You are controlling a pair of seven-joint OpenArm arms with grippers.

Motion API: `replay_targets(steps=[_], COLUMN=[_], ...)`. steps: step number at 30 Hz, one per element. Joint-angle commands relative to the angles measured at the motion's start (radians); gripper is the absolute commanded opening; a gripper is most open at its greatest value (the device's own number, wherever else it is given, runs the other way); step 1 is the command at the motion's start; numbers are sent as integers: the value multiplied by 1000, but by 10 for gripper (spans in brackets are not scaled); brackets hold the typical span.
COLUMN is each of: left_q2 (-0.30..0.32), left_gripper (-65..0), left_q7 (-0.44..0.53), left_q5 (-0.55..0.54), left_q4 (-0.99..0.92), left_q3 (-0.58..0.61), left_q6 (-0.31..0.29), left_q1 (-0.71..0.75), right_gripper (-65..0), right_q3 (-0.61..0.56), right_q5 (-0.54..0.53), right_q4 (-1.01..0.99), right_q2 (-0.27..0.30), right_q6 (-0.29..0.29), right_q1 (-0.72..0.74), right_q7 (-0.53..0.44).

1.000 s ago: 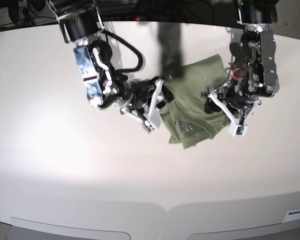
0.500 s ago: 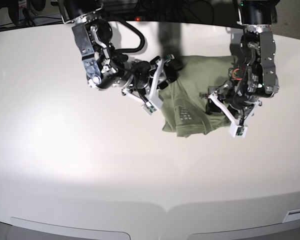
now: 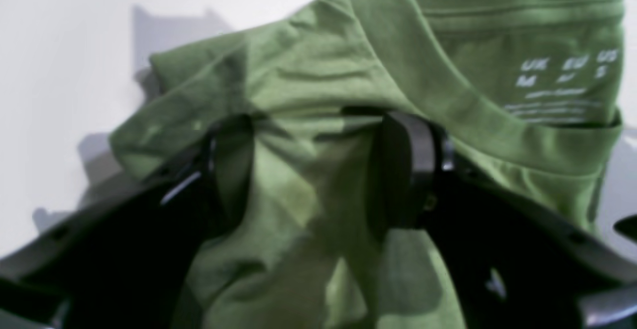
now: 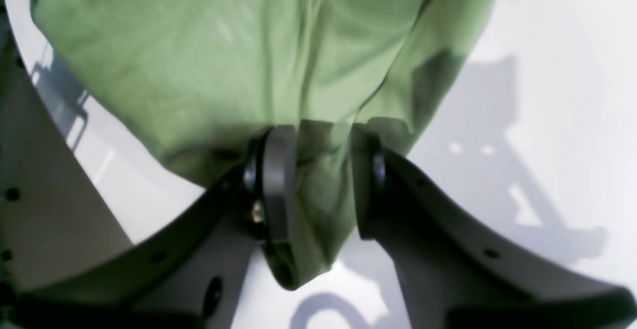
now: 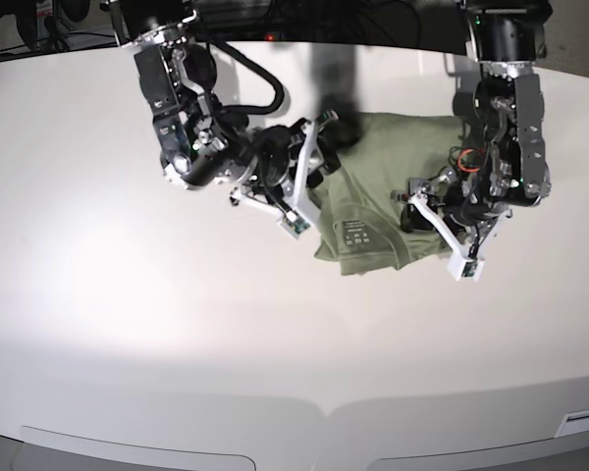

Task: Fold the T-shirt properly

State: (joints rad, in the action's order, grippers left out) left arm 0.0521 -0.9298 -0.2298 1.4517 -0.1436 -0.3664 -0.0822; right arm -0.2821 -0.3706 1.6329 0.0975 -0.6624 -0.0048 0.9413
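The sage-green T-shirt (image 5: 383,186) lies bunched on the white table (image 5: 128,324), its neck with the white printed label (image 5: 356,229) facing up near the front edge of the cloth. My right gripper (image 5: 309,182), at the shirt's left edge in the base view, is part open above a fold of the T-shirt (image 4: 224,60), with no cloth pinched between the fingers (image 4: 278,179). My left gripper (image 5: 434,218), at the shirt's right edge, is part open at the T-shirt (image 3: 323,70) beside the ribbed neck and label (image 3: 562,85).
Both arms reach in from the table's far side, one on each side of the shirt. Dark equipment and cables (image 5: 275,15) sit behind the far edge. The table's front edge (image 5: 324,412) curves across the bottom of the base view.
My right gripper has risen. The shirt has spread wider and its label has shifted a little. My left gripper has barely moved.
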Motion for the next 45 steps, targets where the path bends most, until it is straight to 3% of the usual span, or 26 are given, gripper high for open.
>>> replay_targets(steps=[1, 11, 16, 20, 26, 31, 35, 40, 45], left_q2=[1, 1, 2, 37, 114, 198, 243, 251, 251], left_gripper=[-268, -268, -268, -268, -268, -268, -268, -268, -268], left_q7=[13, 4, 3, 14, -21, -140, -145, -147, -125], left_q5=[-18, -14, -13, 4, 122, 126, 125, 132, 248], left_q4=[15, 16, 16, 37, 245, 499, 642, 693, 694], left_q3=[0, 0, 0, 0, 0, 0, 0, 0, 0], left_q6=[-1, -1, -1, 0, 113, 124, 199, 222, 264], left_q1=[-32, -89, -116, -122, -77, 62, 232, 436, 623], right_gripper=[-453, -453, -453, -453, -453, -453, -453, -453, -453], right_q3=[8, 167, 251, 322, 467, 573, 680, 835, 961], right_q5=[-15, -31, -31, -71, -220, -243, -244, -356, -436], right_q4=[30, 128, 181, 220, 321, 463, 576, 685, 723], right_q2=[-1, -6, -6, -3, 37, 103, 134, 132, 133], right_q6=[-6, 9, 9, 8, 8, 8, 9, 9, 9], right_q1=[18, 84, 133, 134, 105, -45, -211, -445, -675], right_q7=[-21, -51, 43, 85, 190, 205, 217, 274, 297])
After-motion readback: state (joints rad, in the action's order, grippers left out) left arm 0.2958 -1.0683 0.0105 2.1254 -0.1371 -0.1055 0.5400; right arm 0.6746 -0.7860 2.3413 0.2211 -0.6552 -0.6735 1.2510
